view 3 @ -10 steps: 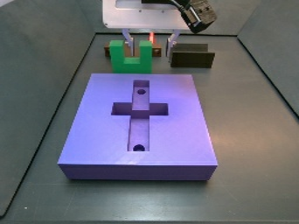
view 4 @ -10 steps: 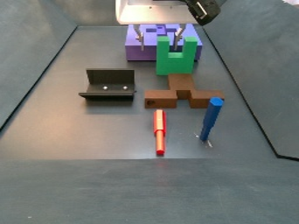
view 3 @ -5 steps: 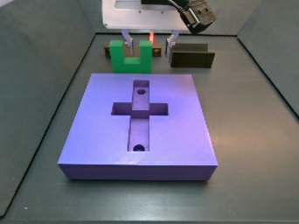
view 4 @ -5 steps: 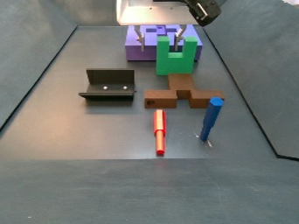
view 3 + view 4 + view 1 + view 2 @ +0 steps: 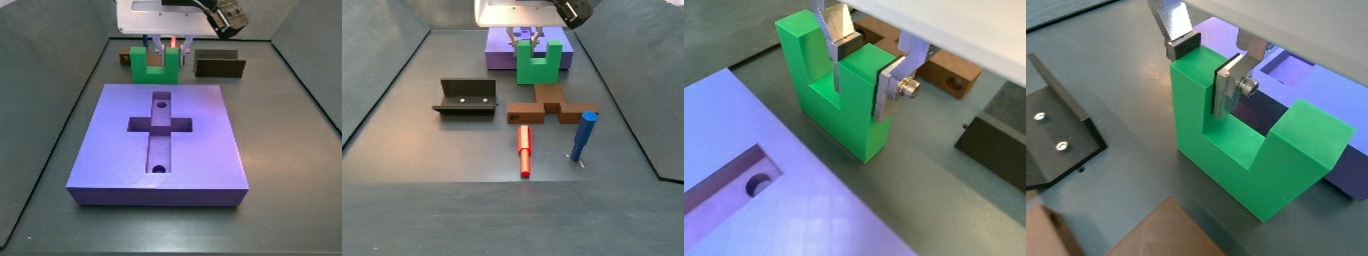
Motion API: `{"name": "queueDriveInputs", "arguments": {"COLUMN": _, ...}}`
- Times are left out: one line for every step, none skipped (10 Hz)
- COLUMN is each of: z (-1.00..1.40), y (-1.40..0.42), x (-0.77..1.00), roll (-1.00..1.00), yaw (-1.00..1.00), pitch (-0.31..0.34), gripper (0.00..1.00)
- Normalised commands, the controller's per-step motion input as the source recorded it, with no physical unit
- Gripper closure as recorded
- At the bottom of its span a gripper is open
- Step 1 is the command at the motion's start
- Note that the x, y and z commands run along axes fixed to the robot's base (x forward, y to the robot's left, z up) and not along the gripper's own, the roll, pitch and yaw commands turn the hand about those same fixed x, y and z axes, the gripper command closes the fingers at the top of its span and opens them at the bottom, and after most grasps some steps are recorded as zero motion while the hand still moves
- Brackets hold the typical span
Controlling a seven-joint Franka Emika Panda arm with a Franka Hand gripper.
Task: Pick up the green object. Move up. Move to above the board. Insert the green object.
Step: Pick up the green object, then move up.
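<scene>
The green object (image 5: 152, 65) is a bright green U-shaped block standing on the grey floor just beyond the far edge of the board (image 5: 160, 140), a purple slab with a cross recess. My gripper (image 5: 171, 47) is down on it. In both wrist views the silver fingers straddle one upright prong, one finger in the notch (image 5: 835, 60) and one on the outer face (image 5: 889, 88), pressed against it. The gripper also shows in a side view (image 5: 525, 42) over the block (image 5: 539, 66), and in the wrist views (image 5: 859, 95) (image 5: 1200, 85). The block's base (image 5: 1260, 170) rests on the floor.
The fixture (image 5: 465, 97), a dark L-shaped bracket, stands left of a brown cross-shaped piece (image 5: 549, 108). A red rod (image 5: 525, 150) lies and a blue rod (image 5: 583, 136) stands nearer the front. The grey walls of the enclosure rise around the floor.
The fingers have closed from wide apart onto one prong of the green block. The block has shifted slightly sideways on the floor.
</scene>
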Motion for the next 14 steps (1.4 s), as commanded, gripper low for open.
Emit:
{"name": "queueDriveInputs", "arguments": {"z": 0.00, "y": 0.00, "x": 0.00, "roll": 0.00, "yaw": 0.00, "pitch": 0.000, "gripper": 1.00}}
{"name": "queueDriveInputs", "arguments": {"z": 0.00, "y": 0.00, "x": 0.00, "roll": 0.00, "yaw": 0.00, "pitch": 0.000, "gripper": 1.00}}
{"name": "queueDriveInputs", "arguments": {"z": 0.00, "y": 0.00, "x": 0.00, "roll": 0.00, "yaw": 0.00, "pitch": 0.000, "gripper": 1.00}}
{"name": "queueDriveInputs", "arguments": {"z": 0.00, "y": 0.00, "x": 0.00, "roll": 0.00, "yaw": 0.00, "pitch": 0.000, "gripper": 1.00}}
{"name": "queueDriveInputs", "arguments": {"z": 0.00, "y": 0.00, "x": 0.00, "roll": 0.00, "yaw": 0.00, "pitch": 0.000, "gripper": 1.00}}
{"name": "queueDriveInputs", "arguments": {"z": 0.00, "y": 0.00, "x": 0.00, "roll": 0.00, "yaw": 0.00, "pitch": 0.000, "gripper": 1.00}}
{"name": "queueDriveInputs", "arguments": {"z": 0.00, "y": 0.00, "x": 0.00, "roll": 0.00, "yaw": 0.00, "pitch": 0.000, "gripper": 1.00}}
{"name": "queueDriveInputs", "arguments": {"z": 0.00, "y": 0.00, "x": 0.00, "roll": 0.00, "yaw": 0.00, "pitch": 0.000, "gripper": 1.00}}
{"name": "queueDriveInputs", "arguments": {"z": 0.00, "y": 0.00, "x": 0.00, "roll": 0.00, "yaw": 0.00, "pitch": 0.000, "gripper": 1.00}}
{"name": "queueDriveInputs", "arguments": {"z": 0.00, "y": 0.00, "x": 0.00, "roll": 0.00, "yaw": 0.00, "pitch": 0.000, "gripper": 1.00}}
{"name": "queueDriveInputs", "arguments": {"z": 0.00, "y": 0.00, "x": 0.00, "roll": 0.00, "yaw": 0.00, "pitch": 0.000, "gripper": 1.00}}
{"name": "queueDriveInputs", "arguments": {"z": 0.83, "y": 0.00, "x": 0.00, "roll": 0.00, "yaw": 0.00, "pitch": 0.000, "gripper": 1.00}}
{"name": "queueDriveInputs", "arguments": {"z": 0.82, "y": -0.05, "x": -0.03, "roll": 0.00, "yaw": -0.04, "pitch": 0.031, "gripper": 1.00}}
{"name": "queueDriveInputs", "arguments": {"z": 0.67, "y": -0.03, "x": -0.06, "roll": -0.01, "yaw": -0.04, "pitch": 0.062, "gripper": 1.00}}
